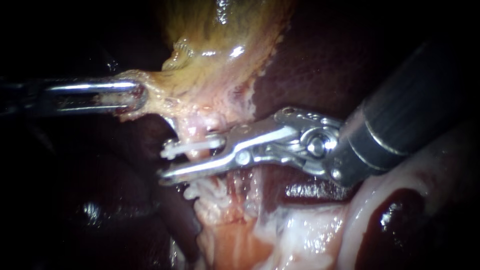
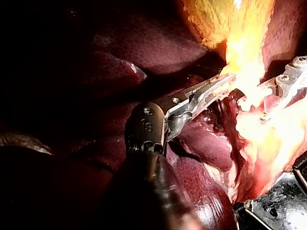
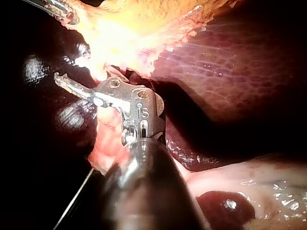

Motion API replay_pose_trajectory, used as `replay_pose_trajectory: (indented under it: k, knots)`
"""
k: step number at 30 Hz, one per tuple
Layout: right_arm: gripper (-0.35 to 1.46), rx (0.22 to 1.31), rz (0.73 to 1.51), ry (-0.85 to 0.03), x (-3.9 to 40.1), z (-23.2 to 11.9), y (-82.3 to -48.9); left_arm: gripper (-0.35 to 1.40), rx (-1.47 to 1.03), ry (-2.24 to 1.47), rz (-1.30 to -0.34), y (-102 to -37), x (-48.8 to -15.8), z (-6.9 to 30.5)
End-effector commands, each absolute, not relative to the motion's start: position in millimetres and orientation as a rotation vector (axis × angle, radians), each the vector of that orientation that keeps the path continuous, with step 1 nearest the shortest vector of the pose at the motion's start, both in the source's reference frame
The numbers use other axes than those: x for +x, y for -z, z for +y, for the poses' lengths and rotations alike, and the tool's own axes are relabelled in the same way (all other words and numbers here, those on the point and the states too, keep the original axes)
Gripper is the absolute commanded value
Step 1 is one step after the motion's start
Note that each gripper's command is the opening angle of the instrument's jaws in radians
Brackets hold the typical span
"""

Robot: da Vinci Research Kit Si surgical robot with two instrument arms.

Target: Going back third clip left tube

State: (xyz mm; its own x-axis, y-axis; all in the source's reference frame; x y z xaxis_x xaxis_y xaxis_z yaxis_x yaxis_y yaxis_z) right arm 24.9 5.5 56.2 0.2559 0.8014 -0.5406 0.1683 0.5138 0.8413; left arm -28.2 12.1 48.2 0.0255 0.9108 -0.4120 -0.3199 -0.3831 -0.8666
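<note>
My left instrument (image 1: pixel 131 97) comes in level from the left; its jaws lie together and are clamped on the yellow fringe at the narrow lower end of the gallbladder (image 1: pixel 220 45), holding that fringe out to the side; the left wrist view shows the same hold, the jaw tips sunk in bright yellow tissue. My right instrument (image 1: pixel 165 162) comes in from the right across the dark liver (image 1: pixel 310 65); its jaws stand apart with a clear gap between the tips, both bright metal, with a white clip at the upper one. A pale pink tube (image 1: pixel 199 129) runs down from the gallbladder's narrow end and passes the open jaws nearer their tips than their hinge; whether it touches either jaw I cannot tell, nor which tube it is. Just under the lower jaw a white ridged piece lies across the tube; it looks like a clip (image 1: pixel 204 191), free of the jaws. Pale wet tissue spreads below it toward the liver's lower edge.
</note>
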Motion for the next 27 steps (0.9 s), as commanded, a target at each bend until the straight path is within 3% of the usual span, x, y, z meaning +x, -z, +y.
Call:
replay_pose_trajectory:
  k: [1,17,21,27]
  knots:
    - [0.50,0.958,1.272,-0.531,24.7,5.4,-56.6,-0.35,-1.295,-1.562,-0.679,-48.3,-28.2,12.1]
    - [0.50,0.647,1.335,-0.371,21.4,3.7,-59.1,-0.35,-1.295,-1.562,-0.680,-48.2,-28.1,12.0]
    - [0.50,0.555,1.339,-0.338,19.4,3.0,-58.6,-0.35,-1.295,-1.563,-0.680,-48.2,-28.0,12.0]
    - [0.50,0.500,1.341,-0.305,15.8,2.2,-57.2,-0.35,-1.295,-1.563,-0.681,-48.2,-28.0,12.0]
